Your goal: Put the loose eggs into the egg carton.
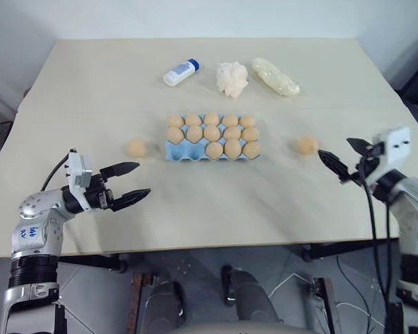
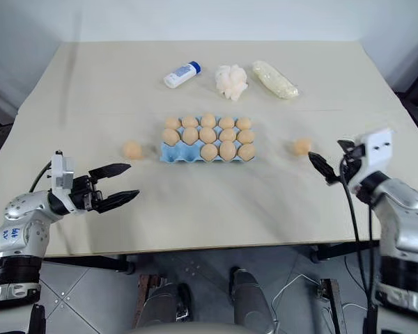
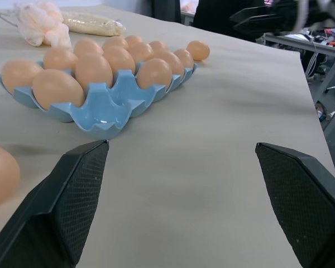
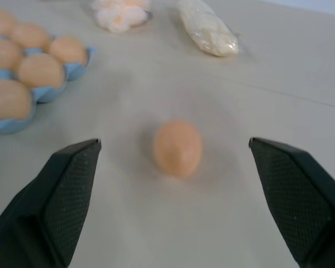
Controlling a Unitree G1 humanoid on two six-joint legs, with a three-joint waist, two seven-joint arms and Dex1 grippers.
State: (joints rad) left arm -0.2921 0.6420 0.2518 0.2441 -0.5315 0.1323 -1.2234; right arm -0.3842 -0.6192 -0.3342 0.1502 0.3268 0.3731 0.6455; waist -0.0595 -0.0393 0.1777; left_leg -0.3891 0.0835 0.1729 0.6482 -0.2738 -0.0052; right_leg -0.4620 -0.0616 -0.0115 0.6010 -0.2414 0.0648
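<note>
**A:** What does the head view show?

**B:** A pale table (image 1: 76, 83). A blue carton (image 1: 173, 152) sits mid-table, holding thirteen tan eggs; the two near-left cups are bare. One loose egg, the left egg (image 1: 136, 147), lies just left of the carton. Another, the right egg (image 1: 307, 145), lies well to its right. Along the far edge sit a white bottle (image 1: 180, 72), a tissue wad (image 1: 232, 78) and a clear bag (image 1: 275, 76).

**A:** And the hands?

**B:** The left gripper (image 1: 129, 182) hovers near the table's front-left, fingers spread wide, holding nothing. The right gripper (image 1: 343, 154) sits just right of the right egg, also spread wide and empty.

**A:** The left wrist view?

**B:** Two black fingers (image 3: 72, 195) stand far apart. Beyond them is the carton's corner with an empty cup (image 3: 103, 114). The left egg peeks in at the edge, beside one finger.

**A:** The right wrist view?

**B:** Wide-open fingers (image 4: 67, 195) frame the right egg, centred between them but apart from both.

**A:** What could go wrong?

**B:** My judgement: the egg is round and smooth, so an uneven close could nudge it into rolling toward the table edge. Squeezing hard might crack it. Both free cups lie on the carton's left, so the right arm must carry over the full cups, and a low pass could knock seated eggs.
</note>
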